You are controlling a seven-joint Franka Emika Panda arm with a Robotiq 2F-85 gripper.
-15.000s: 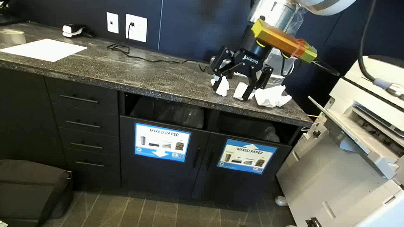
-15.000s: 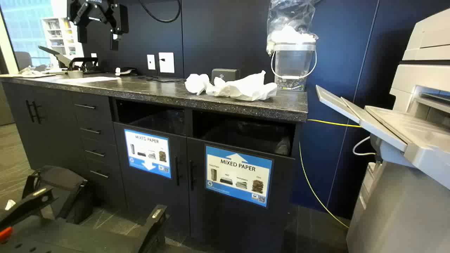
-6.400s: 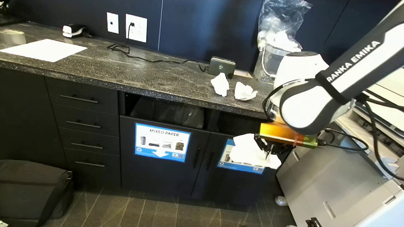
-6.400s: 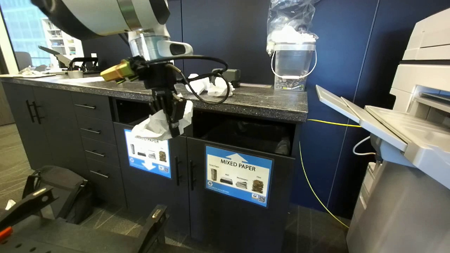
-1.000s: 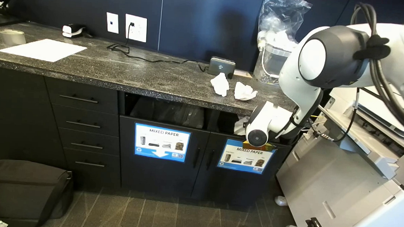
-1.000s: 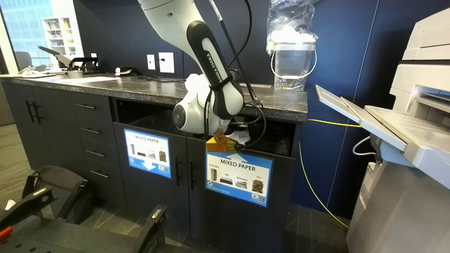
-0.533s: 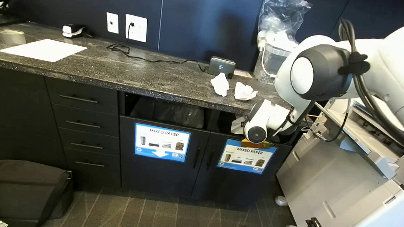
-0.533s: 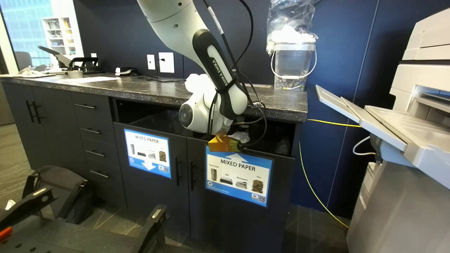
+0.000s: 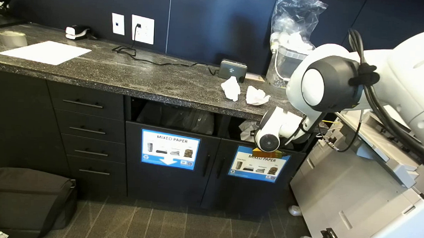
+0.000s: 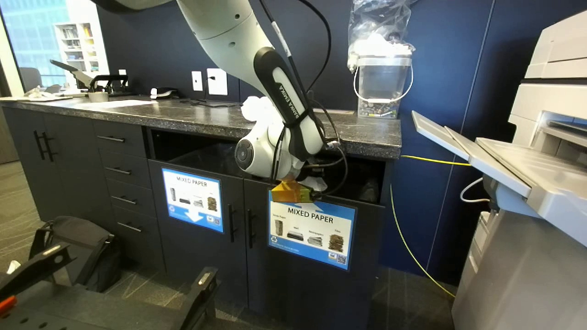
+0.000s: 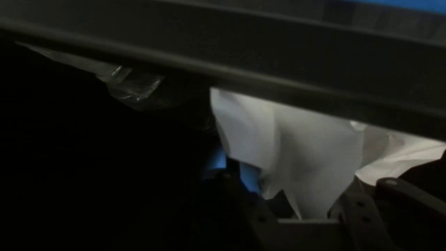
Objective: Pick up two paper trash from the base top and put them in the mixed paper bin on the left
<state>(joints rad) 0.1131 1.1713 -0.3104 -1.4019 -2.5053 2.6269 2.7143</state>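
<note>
Speckled bench (image 10: 372, 132) above, my end effector (image 11: 294, 193), grip unclear, points into the mixed-paper bin (image 10: 368, 224) so crumpled paper (image 11: 313, 150) should drop.

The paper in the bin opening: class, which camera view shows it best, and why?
The wrist view: the paper looms large there, its folds showing, though dimly lit. Both exterior views show only a small pale patch of it, partly blocked by the arm.
</note>
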